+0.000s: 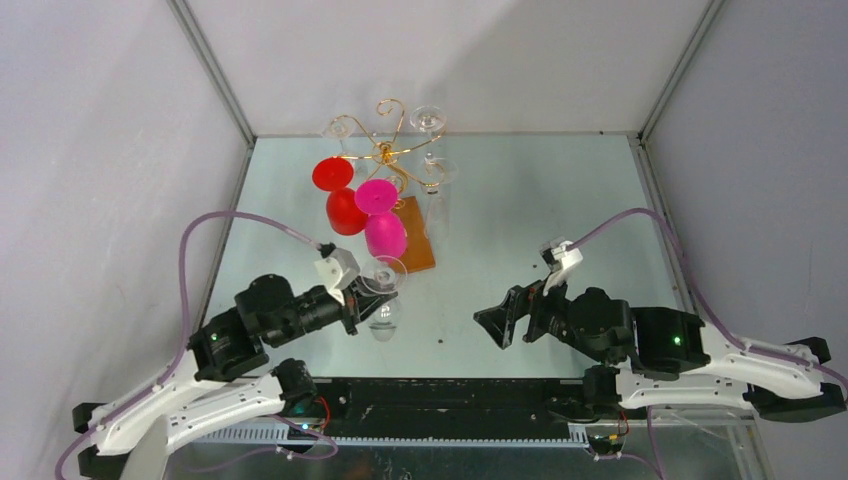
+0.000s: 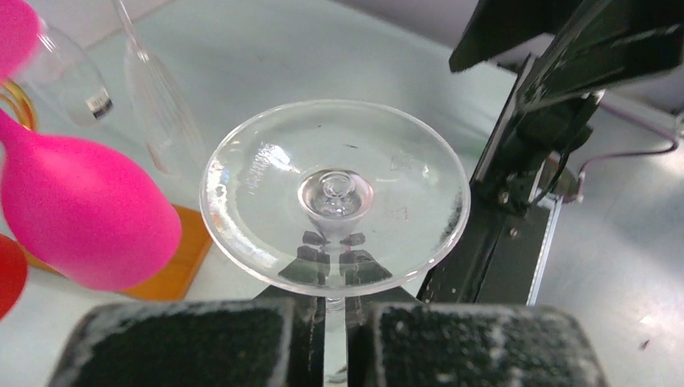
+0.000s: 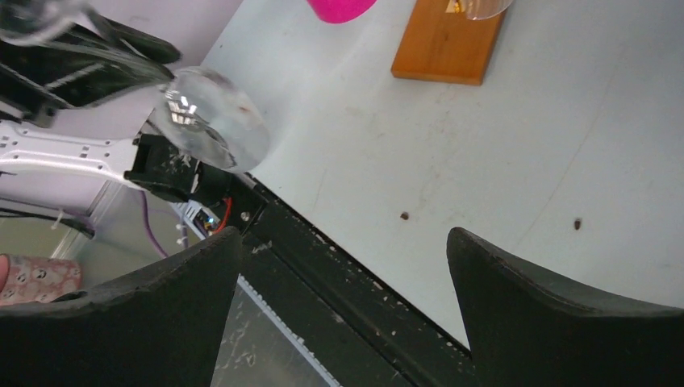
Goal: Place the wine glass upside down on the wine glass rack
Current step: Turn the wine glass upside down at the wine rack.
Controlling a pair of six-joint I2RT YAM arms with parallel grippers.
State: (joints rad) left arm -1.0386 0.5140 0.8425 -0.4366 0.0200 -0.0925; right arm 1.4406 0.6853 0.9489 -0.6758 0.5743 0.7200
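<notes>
My left gripper [image 1: 362,303] is shut on the thin stem of a clear wine glass [image 1: 384,292]. In the left wrist view the stem runs between the pads [image 2: 242,343] and the glass's round foot [image 2: 335,197] faces the camera. The bowl [image 3: 214,117] shows in the right wrist view. The wine glass rack [image 1: 390,150], gold wire on a brown wooden base [image 1: 415,240], stands at the back centre, a short way beyond the held glass. My right gripper [image 1: 495,325] is open and empty [image 3: 347,266] over the table's near edge.
A red glass [image 1: 340,195] and a pink glass [image 1: 382,220] hang upside down on the rack's near side, the pink one [image 2: 81,210] close to the held foot. Clear glasses [image 1: 430,120] hang on the far arms. The right arm [image 2: 556,97] is on the right.
</notes>
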